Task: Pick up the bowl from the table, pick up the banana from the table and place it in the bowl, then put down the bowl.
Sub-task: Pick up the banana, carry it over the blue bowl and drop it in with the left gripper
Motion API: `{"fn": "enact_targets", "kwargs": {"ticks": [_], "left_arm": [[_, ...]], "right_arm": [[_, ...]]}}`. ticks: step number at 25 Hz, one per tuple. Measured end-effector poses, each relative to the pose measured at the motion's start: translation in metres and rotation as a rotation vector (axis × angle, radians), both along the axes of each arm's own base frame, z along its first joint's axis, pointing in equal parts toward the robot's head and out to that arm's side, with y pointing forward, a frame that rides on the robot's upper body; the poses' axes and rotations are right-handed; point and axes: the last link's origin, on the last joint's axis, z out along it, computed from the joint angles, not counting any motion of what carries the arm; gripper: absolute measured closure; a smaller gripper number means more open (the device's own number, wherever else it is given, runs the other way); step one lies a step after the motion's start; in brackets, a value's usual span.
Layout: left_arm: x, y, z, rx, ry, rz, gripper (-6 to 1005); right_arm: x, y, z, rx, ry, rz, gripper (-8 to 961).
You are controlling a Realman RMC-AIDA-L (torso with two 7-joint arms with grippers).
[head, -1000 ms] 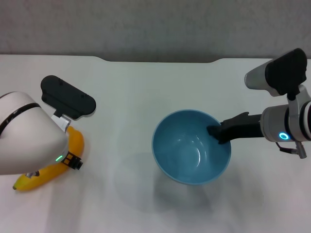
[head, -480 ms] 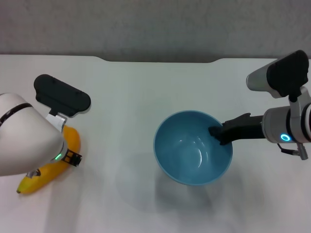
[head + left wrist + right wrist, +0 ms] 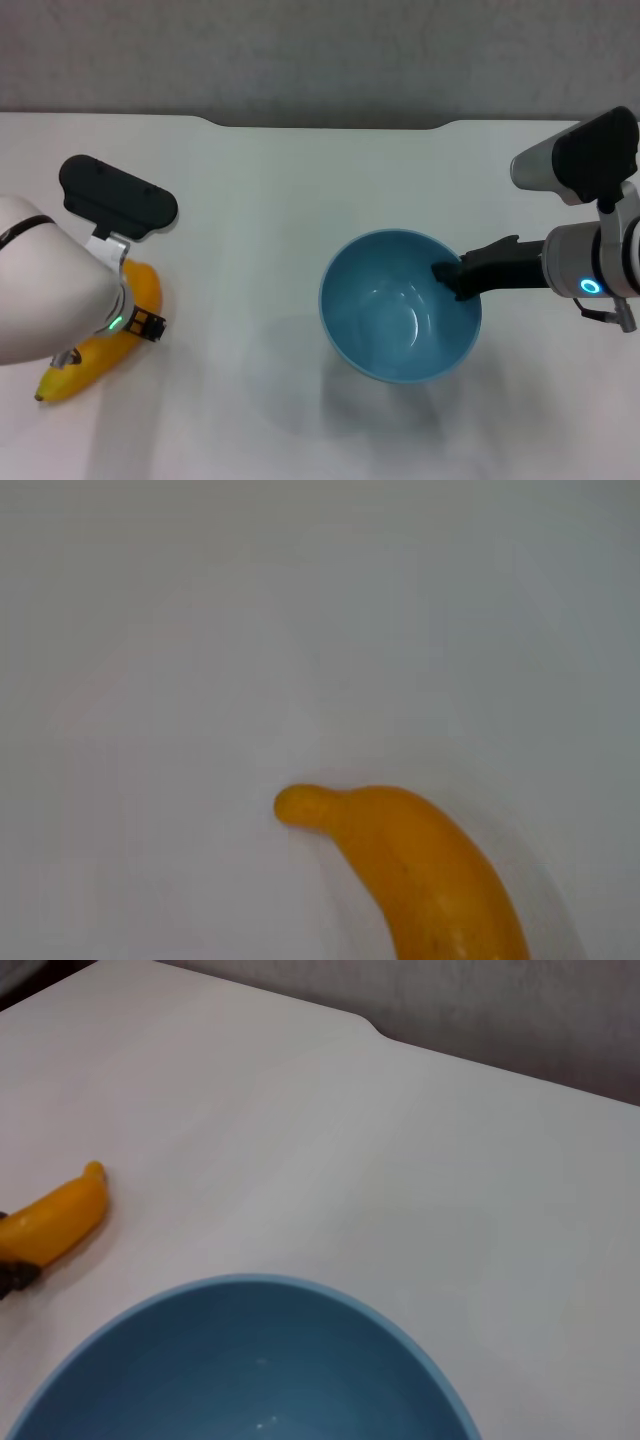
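Note:
The light-blue bowl (image 3: 400,320) hangs a little above the white table (image 3: 260,190), with its shadow below it. My right gripper (image 3: 450,275) is shut on the bowl's right rim. The bowl is empty, and its inside fills the lower part of the right wrist view (image 3: 250,1360). The yellow banana (image 3: 85,360) is at the table's left, partly hidden under my left arm. My left gripper (image 3: 135,325) is shut around its middle. The left wrist view shows the banana's stubby end (image 3: 430,870) over the table. The right wrist view shows the banana far off (image 3: 60,1215).
The table's far edge has a shallow notch (image 3: 330,125) in front of a grey wall. Bare white tabletop lies between the banana and the bowl.
My left gripper has closed further, and the banana has turned slightly with it. The bowl and my right gripper have drifted a little to the right.

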Motion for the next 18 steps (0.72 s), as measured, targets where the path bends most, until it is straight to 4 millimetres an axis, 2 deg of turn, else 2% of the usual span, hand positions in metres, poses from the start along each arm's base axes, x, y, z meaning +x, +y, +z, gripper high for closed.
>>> {"fn": "enact_targets", "kwargs": {"ticks": [6, 9, 13, 18], "left_arm": [[0.009, 0.002, 0.013, 0.057, -0.034, -0.026, 433], [0.023, 0.003, 0.030, 0.128, -0.079, -0.075, 433], [0.033, 0.002, 0.040, 0.169, -0.096, -0.104, 434], [0.065, -0.003, 0.058, 0.237, -0.186, -0.178, 434]], "right_arm": [[0.001, 0.000, 0.001, 0.002, 0.001, -0.003, 905], [0.002, 0.000, 0.001, 0.006, 0.002, -0.007, 905], [0.004, 0.000, 0.002, 0.013, 0.002, -0.011, 904], [0.008, 0.003, 0.000, 0.037, -0.001, -0.016, 903]]}}
